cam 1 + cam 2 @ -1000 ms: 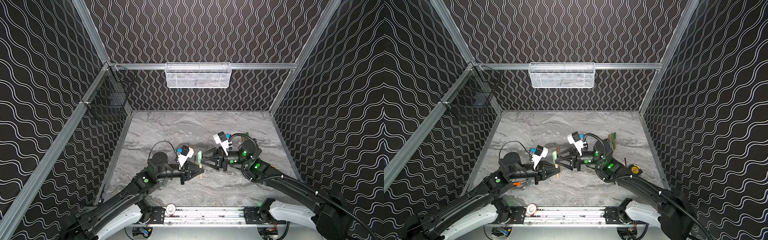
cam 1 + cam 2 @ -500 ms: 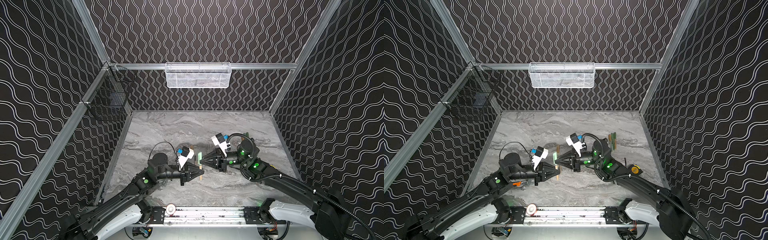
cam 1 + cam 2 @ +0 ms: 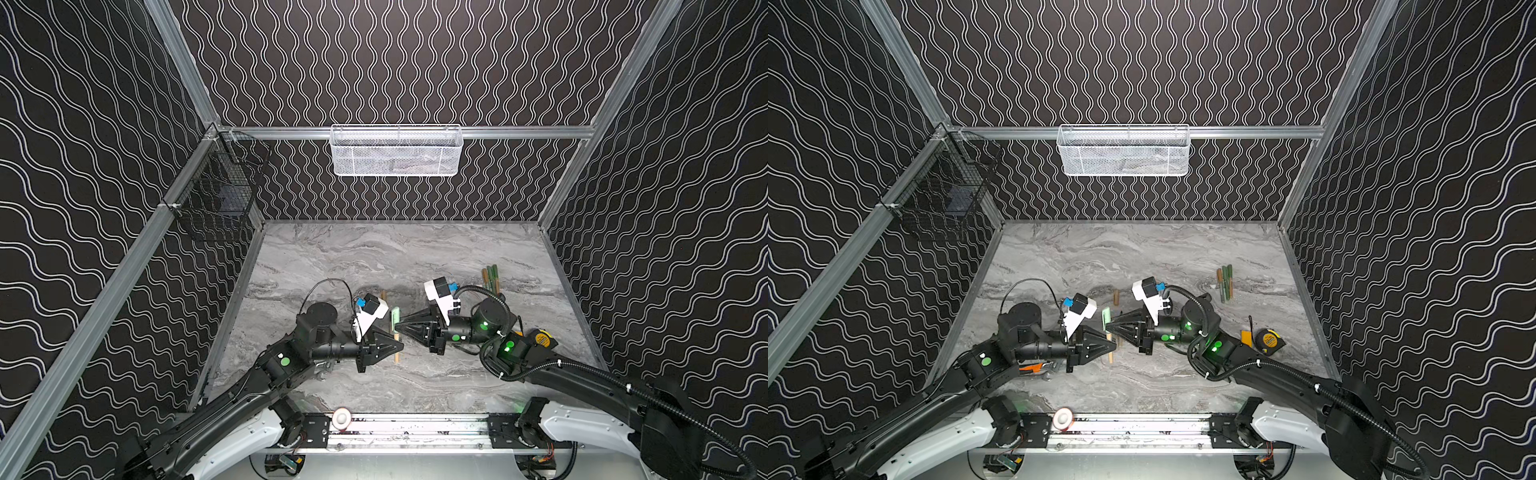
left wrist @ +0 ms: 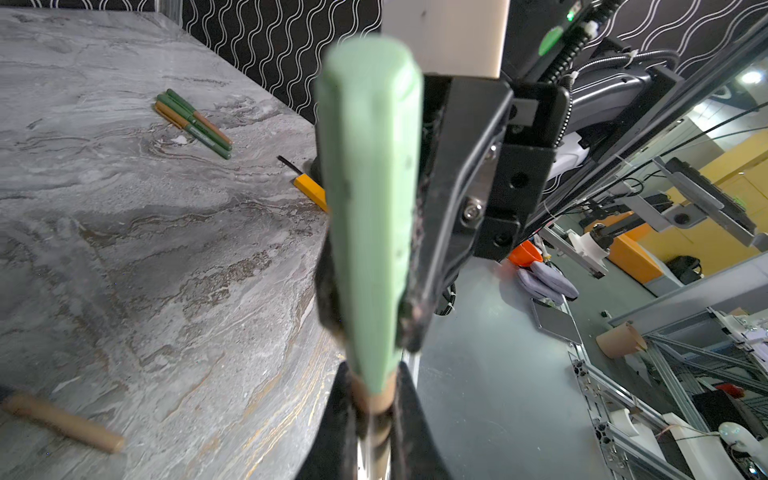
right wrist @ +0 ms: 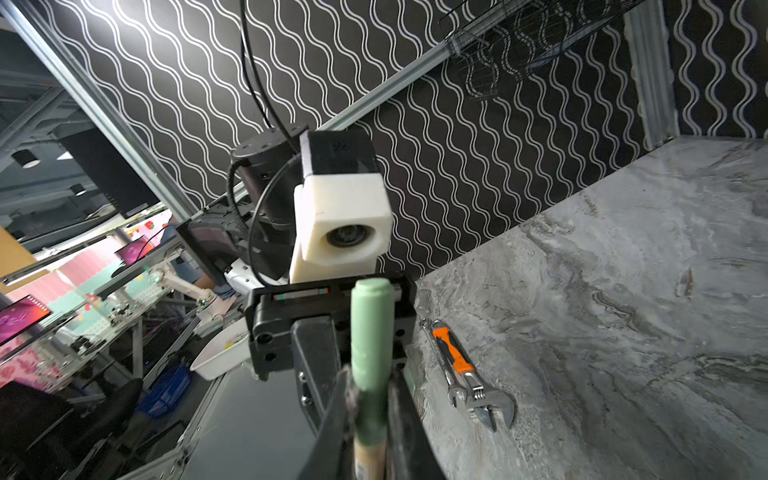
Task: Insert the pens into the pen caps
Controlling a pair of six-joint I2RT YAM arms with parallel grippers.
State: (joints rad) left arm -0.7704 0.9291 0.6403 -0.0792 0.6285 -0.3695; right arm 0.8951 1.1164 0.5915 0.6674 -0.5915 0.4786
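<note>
**One pen in the grippers, a row already done**

On the grey marble-patterned table top [image 3: 374, 257], toward the right wall, a row of green and tan pens [image 3: 490, 279] lies side by side. They look capped and finished, but I cannot tell their exact count. In the middle, the left gripper [image 3: 400, 345] is closed on a thin tan pen [image 3: 397, 357]. The right gripper [image 3: 397, 326] is clamped on the light green stubby cap [image 3: 395, 314] sitting over its tip. Whether this cap is pushed fully home is not visible. Just beyond the grippers lies one short tan cylinder [image 3: 383, 296], probably a loose cap. So I judge that at least one more pairing is left.
</note>
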